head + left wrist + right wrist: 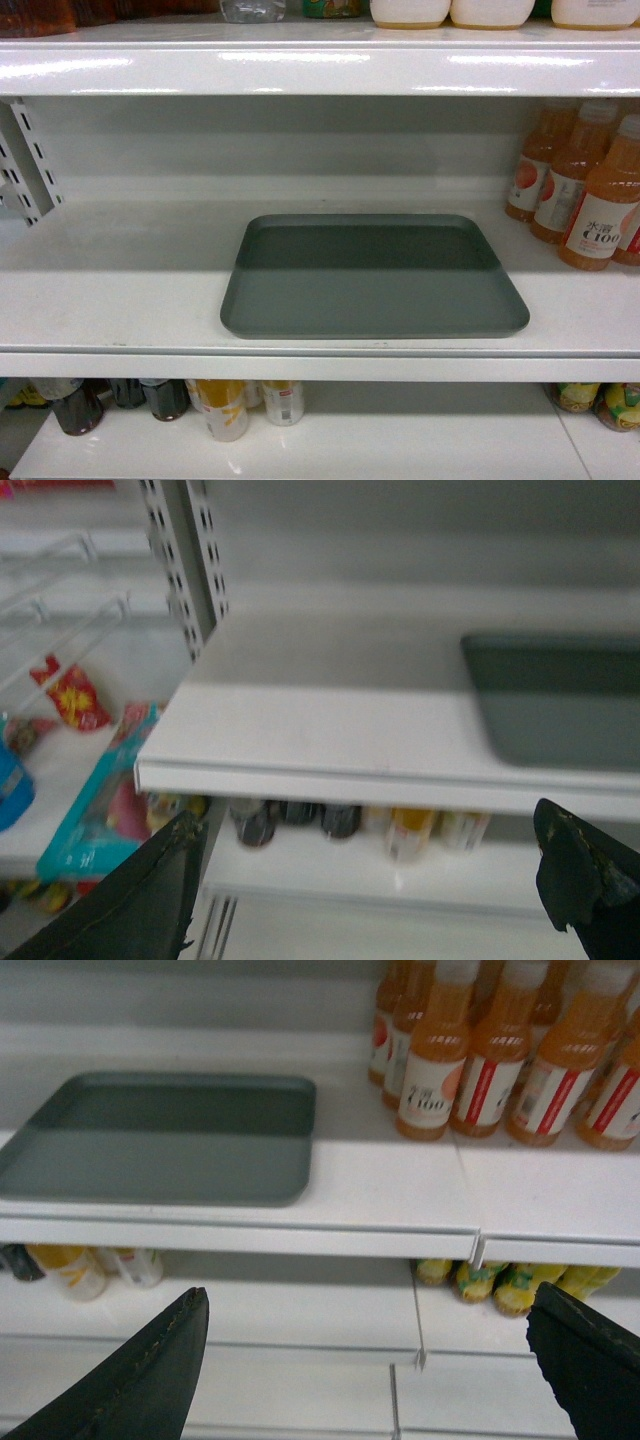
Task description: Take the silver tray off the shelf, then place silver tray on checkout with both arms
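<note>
The silver tray (374, 278) lies flat on the shelf (120, 290), beside orange juice bottles (585, 190). The left gripper (370, 900) and right gripper (370, 1370) hang before the shelf, both spread wide and holding nothing

All we can see of ourselves are the fingers. Our left gripper (375, 895) shows two matte black, tapering fingers (150, 905) at seven and five o'clock, their edges chipped and scuffed. Our right gripper (375, 1360) shows the same black, blade-like fingers (150, 1380), smoother, with a faint seam along one edge.
</note>
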